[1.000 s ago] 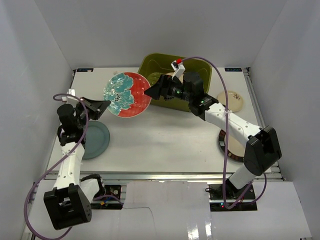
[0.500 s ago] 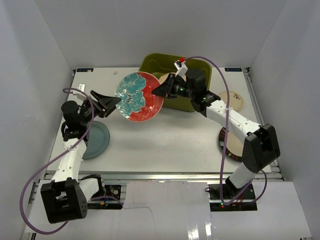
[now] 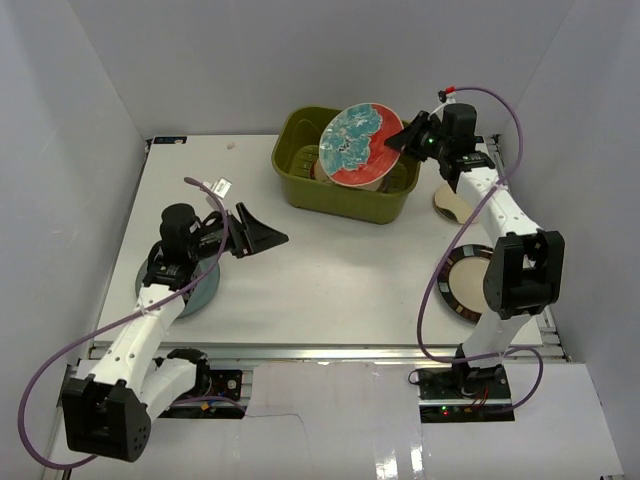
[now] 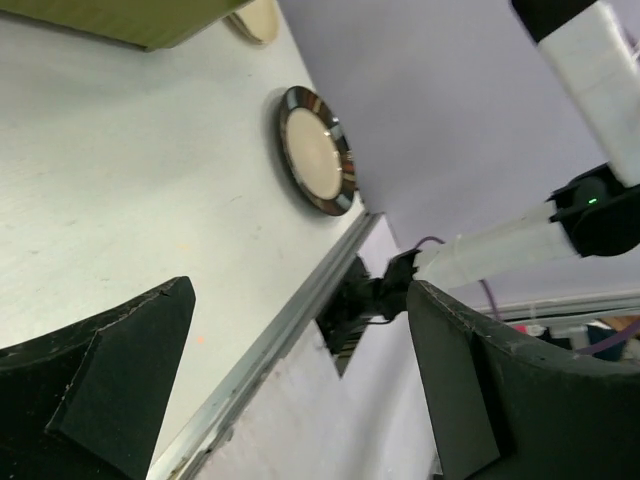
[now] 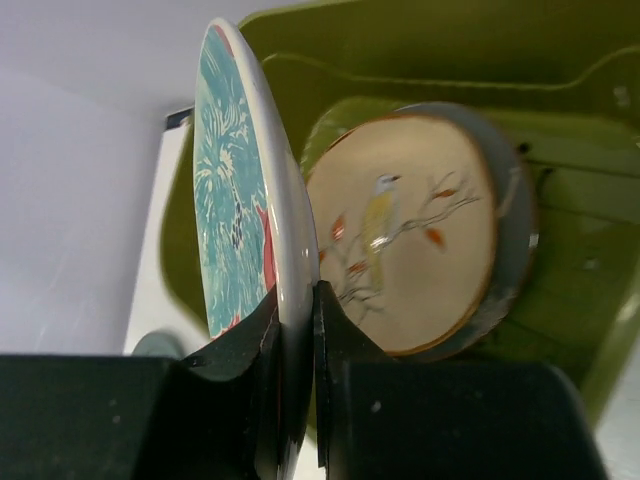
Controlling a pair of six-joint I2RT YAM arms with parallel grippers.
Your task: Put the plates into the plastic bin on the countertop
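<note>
**Floral plate held over the bin**

My right hand [image 3: 398, 140] is clamped on the rim of the red-and-teal plate [image 3: 352, 143], tilted on edge above the olive bin [image 3: 300, 190], upper centre of the frame. My left hand [image 3: 265, 232] gapes apart, empty, over the surface [image 3: 330, 280].

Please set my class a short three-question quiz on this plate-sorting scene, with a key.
1. True or false: the left gripper is shut on a plate.
2. The right gripper holds the floral plate over: A) the plastic bin; B) bare countertop; C) the left arm.
3. Fill in: the tan plate in the bin shows a painted ____.
Key: 1 false, it stands open and empty; 2 A; 3 bird.
</note>
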